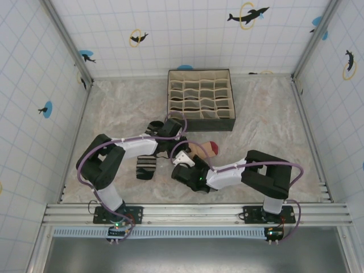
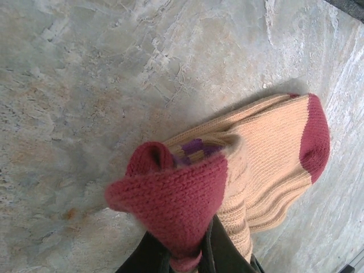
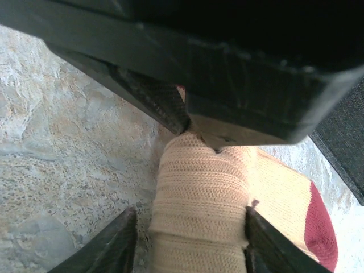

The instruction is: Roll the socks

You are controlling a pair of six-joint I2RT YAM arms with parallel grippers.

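Note:
The peach sock lies mid-table, its dark red toe pointing away from the left arm. My left gripper is shut on the sock's dark red cuff, lifted and folded over the body. In the right wrist view the rolled peach part sits between the fingers of my right gripper. The right finger touches it and a small gap shows at the left finger. The left gripper's black body hangs just above. The black striped sock lies flat left of both grippers.
A dark fabric organizer box with many small cells stands at the back, right of centre. Another dark piece of cloth lies beside the left arm's wrist. Tiled walls close in the marbled tabletop on three sides.

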